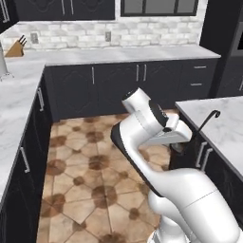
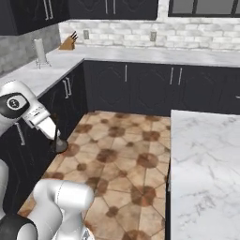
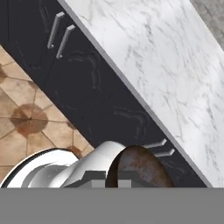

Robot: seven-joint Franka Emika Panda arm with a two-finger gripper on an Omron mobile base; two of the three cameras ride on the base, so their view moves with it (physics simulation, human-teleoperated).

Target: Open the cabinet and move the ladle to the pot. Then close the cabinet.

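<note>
My two base views look forward and down from behind the arm (image 1: 156, 142), on its left and right, and share the tiled floor (image 1: 90, 161) and the far counter (image 2: 154, 54). My hand view looks closely at the counter along the wall.

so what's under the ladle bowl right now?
Under the slim dark ladle, its round bowl hangs over patterned brown floor tiles, beside the black under-counter cabinets. The gripper is clearly visible, holding the ladle, though where on it the grip lies cannot be judged.
</note>
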